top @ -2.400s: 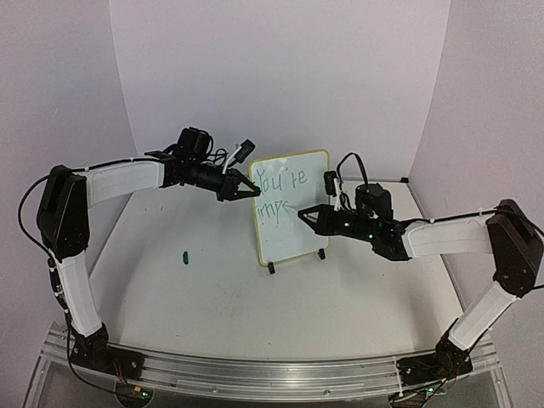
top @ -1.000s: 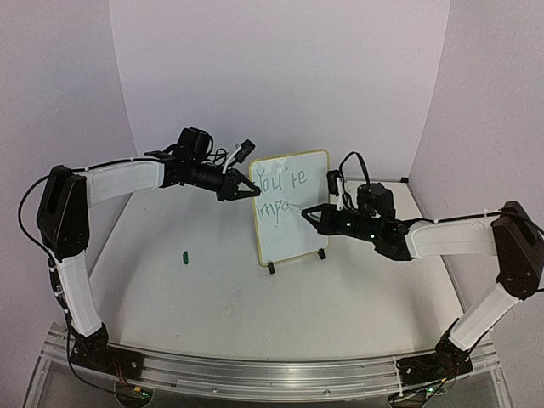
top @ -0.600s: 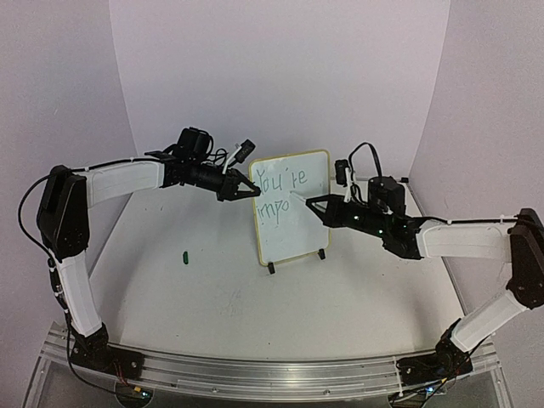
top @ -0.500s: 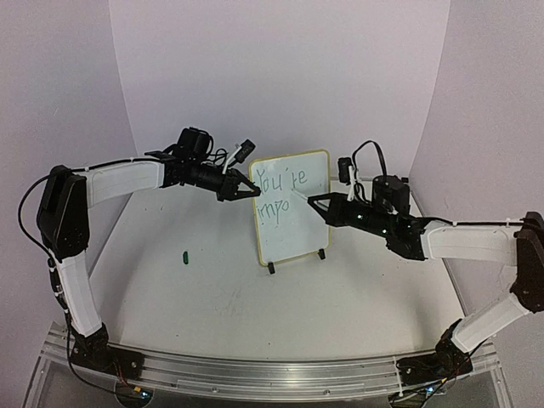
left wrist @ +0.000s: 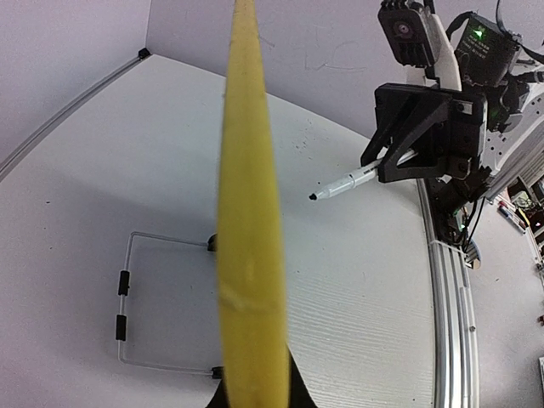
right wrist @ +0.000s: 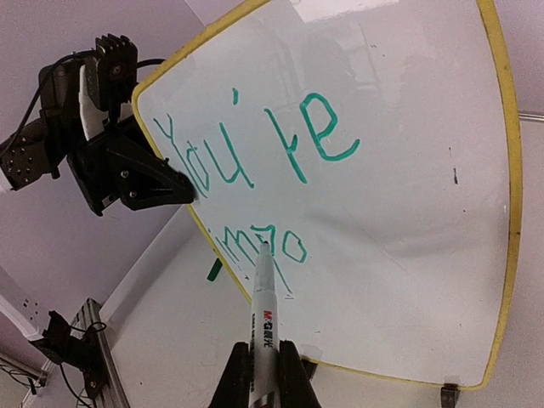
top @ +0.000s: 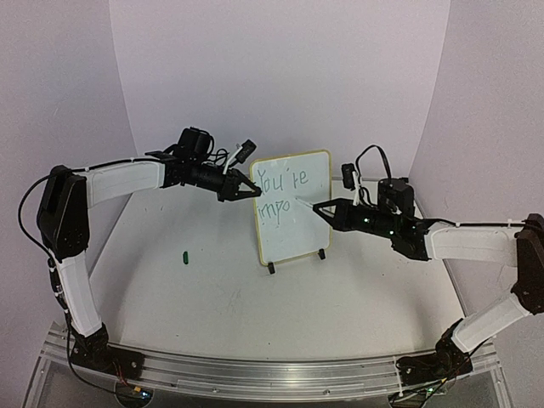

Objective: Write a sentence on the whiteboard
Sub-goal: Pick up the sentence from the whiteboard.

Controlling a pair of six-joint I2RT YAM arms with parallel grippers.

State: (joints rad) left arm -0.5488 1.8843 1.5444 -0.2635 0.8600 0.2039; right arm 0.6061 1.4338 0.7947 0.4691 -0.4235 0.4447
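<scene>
The whiteboard (top: 293,221) stands upright mid-table on black feet, with a thin yellow frame. The sentence (right wrist: 255,166) in green reads "You're" on the first line and "impo" on the second. My left gripper (top: 252,192) is shut on the board's upper left frame edge (left wrist: 248,246). My right gripper (top: 331,212) is shut on a white marker (right wrist: 265,327). In the left wrist view the marker tip (left wrist: 314,197) hangs off the board, a short way from its face. In the right wrist view the tip points at the "p" of "impo".
A small green marker cap (top: 184,254) lies on the table left of the board; it also shows in the right wrist view (right wrist: 214,269). A wire stand (left wrist: 136,297) sits behind the board. Purple walls enclose the table on three sides.
My right gripper wrote the "o" after "imp", then pulled the marker back to the right, off the board. The left arm and the board have not moved.
</scene>
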